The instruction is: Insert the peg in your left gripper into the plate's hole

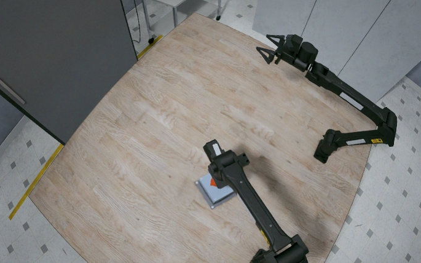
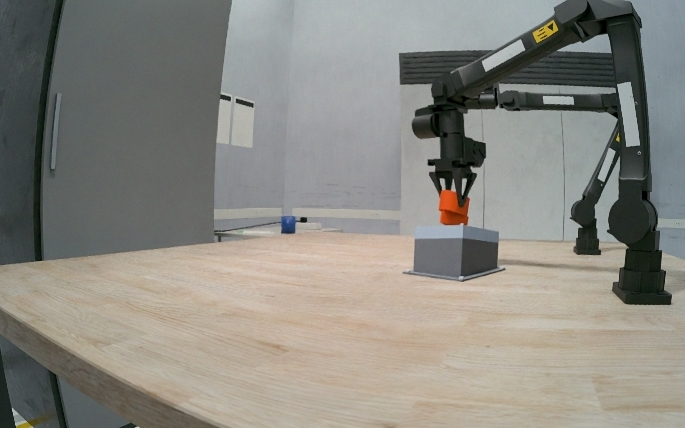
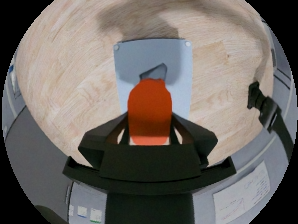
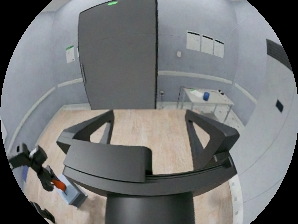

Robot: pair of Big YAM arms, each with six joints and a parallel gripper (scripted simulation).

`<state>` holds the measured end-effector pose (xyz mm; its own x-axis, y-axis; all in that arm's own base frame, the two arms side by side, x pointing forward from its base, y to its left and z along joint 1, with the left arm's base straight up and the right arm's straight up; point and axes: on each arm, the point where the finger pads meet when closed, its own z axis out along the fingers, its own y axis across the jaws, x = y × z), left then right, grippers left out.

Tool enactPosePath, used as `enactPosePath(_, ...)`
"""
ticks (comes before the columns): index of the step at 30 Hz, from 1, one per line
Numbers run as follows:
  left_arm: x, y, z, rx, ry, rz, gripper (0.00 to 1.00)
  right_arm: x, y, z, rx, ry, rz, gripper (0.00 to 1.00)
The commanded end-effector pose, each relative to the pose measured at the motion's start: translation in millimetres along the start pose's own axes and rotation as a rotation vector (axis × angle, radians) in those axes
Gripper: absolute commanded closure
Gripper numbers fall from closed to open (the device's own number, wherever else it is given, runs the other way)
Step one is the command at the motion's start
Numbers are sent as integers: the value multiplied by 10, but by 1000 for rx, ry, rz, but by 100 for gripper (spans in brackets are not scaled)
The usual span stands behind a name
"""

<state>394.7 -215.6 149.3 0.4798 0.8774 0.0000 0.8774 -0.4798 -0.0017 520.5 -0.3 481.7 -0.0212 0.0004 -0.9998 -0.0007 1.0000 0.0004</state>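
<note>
Left tool (image 2: 453,200) (image 3: 150,122) (image 4: 53,182), half open, gripped the peg (image 1: 212,183) (image 2: 451,210) (image 3: 150,112) (image 4: 59,185), presumably for lowering into the plate (image 1: 216,195) (image 2: 437,232) (image 3: 175,55) (image 4: 75,195); right tool (image 1: 261,41) (image 4: 150,112), wide open, empty, flanked the table's edge (image 1: 84,124) (image 2: 121,367).

The top view looks steeply down from high above the plate (image 1: 220,196) (image 2: 480,258) (image 3: 175,55) (image 4: 75,196). The exterior view faces it sideways from low over the table, well apart. The left wrist view looks down from close above it. The right wrist view faces past it toward the dark cabinet (image 1: 51,58) (image 2: 137,127) (image 4: 120,60), shared with the top and exterior views.
</note>
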Motion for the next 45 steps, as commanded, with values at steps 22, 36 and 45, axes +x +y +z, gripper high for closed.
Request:
enactPosePath(22,-1,59,-89,-27,0,1,54,83,257,-137,-50,3,-1,0)
enactPosePath(36,-1,76,-107,-32,0,1,54,1061,2204,-1533,-539,88,-34,0)
enactPosePath(45,-1,89,-121,-36,0,1,54,1649,2777,-2484,-797,132,-71,0)
